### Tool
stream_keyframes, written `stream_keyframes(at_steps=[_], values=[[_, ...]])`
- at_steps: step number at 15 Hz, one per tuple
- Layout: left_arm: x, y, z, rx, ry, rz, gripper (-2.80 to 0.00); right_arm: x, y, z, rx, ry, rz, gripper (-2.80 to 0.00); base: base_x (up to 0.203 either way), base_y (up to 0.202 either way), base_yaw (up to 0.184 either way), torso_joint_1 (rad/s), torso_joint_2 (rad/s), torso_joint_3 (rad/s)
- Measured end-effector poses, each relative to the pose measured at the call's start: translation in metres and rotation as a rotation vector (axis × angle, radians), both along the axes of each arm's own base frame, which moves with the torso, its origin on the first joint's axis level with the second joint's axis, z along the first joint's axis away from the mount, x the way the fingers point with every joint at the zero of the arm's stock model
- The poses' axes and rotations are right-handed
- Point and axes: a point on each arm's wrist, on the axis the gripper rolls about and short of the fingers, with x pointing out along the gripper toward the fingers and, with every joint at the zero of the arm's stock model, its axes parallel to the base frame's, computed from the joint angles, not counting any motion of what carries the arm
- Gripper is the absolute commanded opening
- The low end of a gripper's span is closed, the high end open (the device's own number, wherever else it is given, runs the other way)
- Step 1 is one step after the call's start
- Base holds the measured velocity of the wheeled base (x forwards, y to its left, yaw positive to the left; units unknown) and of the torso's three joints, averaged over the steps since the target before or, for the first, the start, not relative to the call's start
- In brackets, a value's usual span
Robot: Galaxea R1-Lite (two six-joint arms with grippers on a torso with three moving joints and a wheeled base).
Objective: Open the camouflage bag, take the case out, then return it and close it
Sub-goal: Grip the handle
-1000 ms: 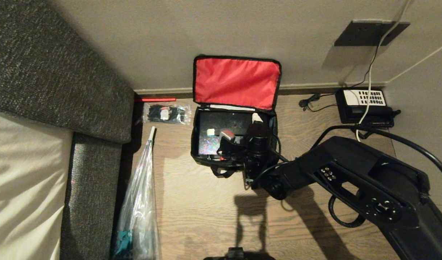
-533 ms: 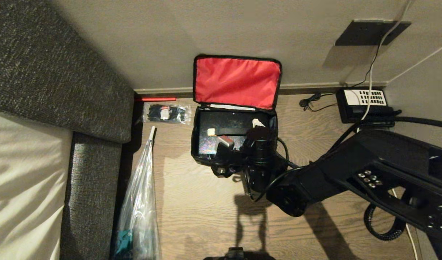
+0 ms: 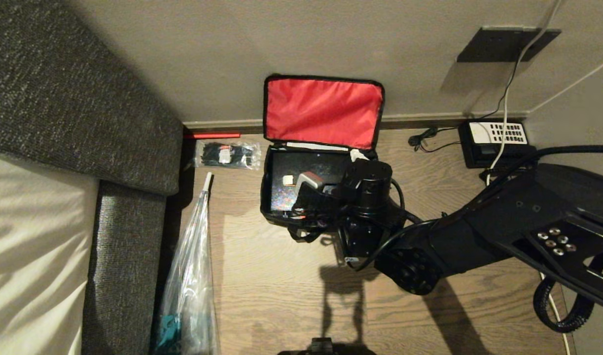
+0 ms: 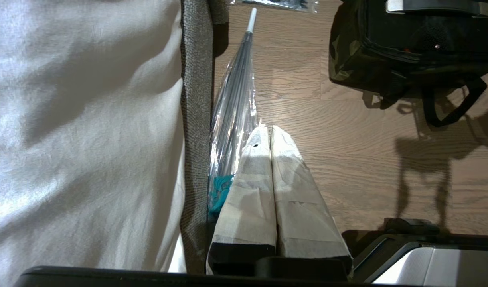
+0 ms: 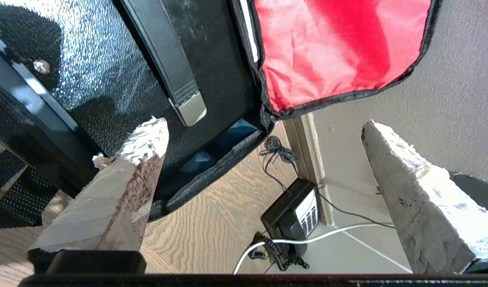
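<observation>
The camouflage bag [image 3: 271,212] lies open on the wooden floor, its red-lined lid [image 3: 323,111] leaning back on the wall. The black case [image 3: 289,170] sits inside it, a handle with silver ends across its top [image 5: 164,59]. My right gripper [image 3: 333,170] hangs open over the right half of the case, holding nothing. In the right wrist view one fingertip [image 5: 148,135] is over the case [image 5: 108,79], the other [image 5: 371,127] out past the bag's rim [image 5: 212,171]. My left gripper [image 4: 265,129] is shut and parked above the floor, well short of the bag [image 4: 347,59].
A black telephone [image 3: 496,143] with white keypad and cords sits by the wall at the right. A clear packet of black ties [image 3: 227,155] lies left of the bag. A clear umbrella [image 3: 190,276] lies along the grey sofa [image 3: 84,98].
The right gripper has risen almost straight up. Its fingers stay open above the case. Bag and case have not moved.
</observation>
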Motion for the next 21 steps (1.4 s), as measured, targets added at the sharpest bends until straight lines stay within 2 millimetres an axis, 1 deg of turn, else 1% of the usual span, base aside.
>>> stream_keyframes(at_steps=[11, 16, 21], values=[[0.0000, 0.0000, 0.0000, 0.015, -0.001, 0.001, -2.80, -0.0004, 0.0007, 0.0002, 0.001, -0.003, 0.003, 0.00, 0.000, 0.000, 0.000, 0.000, 0.00, -0.004], [0.0000, 0.0000, 0.0003, -0.001, -0.003, 0.003, -2.80, -0.0006, 0.0005, 0.0001, 0.001, -0.003, 0.004, 0.00, 0.000, 0.000, 0.000, 0.001, 0.01, -0.172], [0.0000, 0.0000, 0.0002, -0.003, -0.002, 0.002, -2.80, -0.0004, 0.0004, 0.0016, 0.003, -0.006, 0.004, 0.00, 0.000, 0.000, 0.000, 0.003, 0.00, -0.054]])
